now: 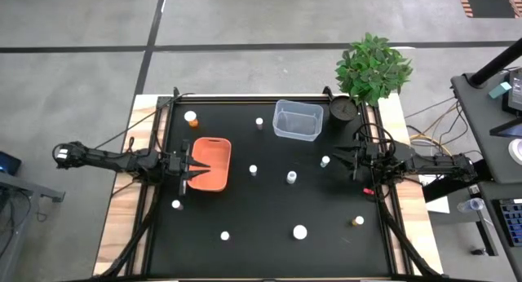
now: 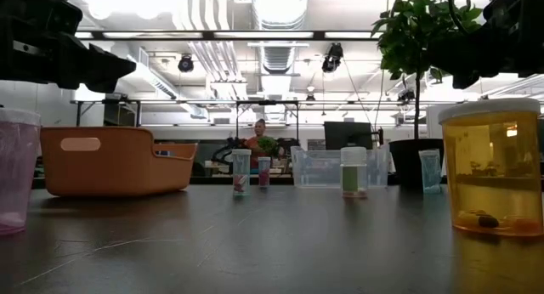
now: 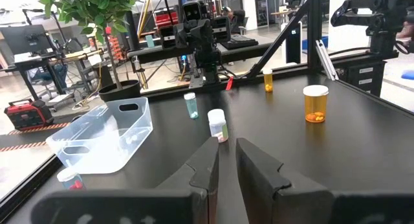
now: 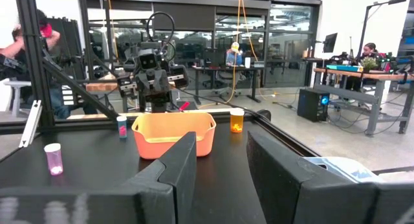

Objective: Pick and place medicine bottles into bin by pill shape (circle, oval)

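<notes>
Amber plastic stands nearest in the low view, an amber bottle (image 2: 489,166) with a few pills on its floor, their shape too small to tell. No bottle is held yet, so the step in hand looks like the first pick. It would go best by reading the pill shape through the wall first, spreading the fingers wider than the cap, descending straight over the bottle and closing on its body so it stays upright. Midway up the table, the left gripper (image 1: 189,164) hovers over the left part of the orange bin (image 1: 210,164), fingers nearly together on nothing. The right gripper (image 1: 352,161) waits near a white-capped bottle (image 1: 325,160), fingers slightly apart and empty. Farther back sits the clear bin (image 1: 298,119). Counted from above: two bins, nine medicine bottles scattered on the table, all white-capped and three of them amber, plus a small red item (image 1: 369,189) I cannot identify.
</notes>
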Action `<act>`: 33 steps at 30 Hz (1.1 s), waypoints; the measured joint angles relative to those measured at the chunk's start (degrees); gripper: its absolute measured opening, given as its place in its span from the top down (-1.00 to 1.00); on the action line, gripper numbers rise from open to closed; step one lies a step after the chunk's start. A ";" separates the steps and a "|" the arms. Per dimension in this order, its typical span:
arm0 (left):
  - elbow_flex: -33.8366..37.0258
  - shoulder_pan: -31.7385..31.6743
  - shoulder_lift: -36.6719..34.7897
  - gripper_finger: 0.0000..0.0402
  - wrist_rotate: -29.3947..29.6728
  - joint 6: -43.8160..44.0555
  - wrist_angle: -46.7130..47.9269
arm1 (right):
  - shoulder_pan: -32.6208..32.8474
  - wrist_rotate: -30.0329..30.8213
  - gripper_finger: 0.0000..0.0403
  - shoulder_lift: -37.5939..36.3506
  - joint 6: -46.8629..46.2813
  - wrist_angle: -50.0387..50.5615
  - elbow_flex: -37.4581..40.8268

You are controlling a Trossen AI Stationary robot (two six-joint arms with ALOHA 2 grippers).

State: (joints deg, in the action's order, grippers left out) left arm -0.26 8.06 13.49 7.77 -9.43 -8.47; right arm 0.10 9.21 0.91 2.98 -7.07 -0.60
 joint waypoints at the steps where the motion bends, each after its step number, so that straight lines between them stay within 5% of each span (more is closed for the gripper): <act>1: 0.01 0.00 0.01 0.82 0.00 0.02 0.02 | -0.01 0.00 0.37 0.00 -0.57 -0.01 0.00; 7: 0.01 0.02 0.01 0.82 0.02 -0.10 -0.51 | -0.02 -0.02 0.37 -0.01 -30.13 -0.91 0.00; 11: 0.01 0.01 0.24 0.82 0.01 7.84 -8.58 | -0.02 -0.02 0.37 0.00 -40.45 -0.92 0.02; 14: 0.01 0.00 0.35 0.82 0.02 23.83 -18.20 | -0.02 -0.02 0.37 -0.01 -41.08 -0.94 0.01; 17: 0.01 -0.07 0.02 0.82 0.02 28.40 -23.10 | -0.02 -0.05 0.37 0.00 -39.32 -0.92 0.00; 29: 0.03 -0.07 -0.06 0.82 0.13 25.08 -30.35 | -0.02 0.01 0.37 -0.01 -35.19 -0.45 0.00; 33: 0.03 -0.07 -0.01 0.82 1.94 22.35 -31.47 | -0.02 4.79 0.37 -0.02 -34.62 -1.95 0.02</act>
State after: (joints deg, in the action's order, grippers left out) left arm -0.23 7.99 13.47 9.71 12.92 -39.94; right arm 0.08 14.00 0.89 -31.64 -9.02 -0.58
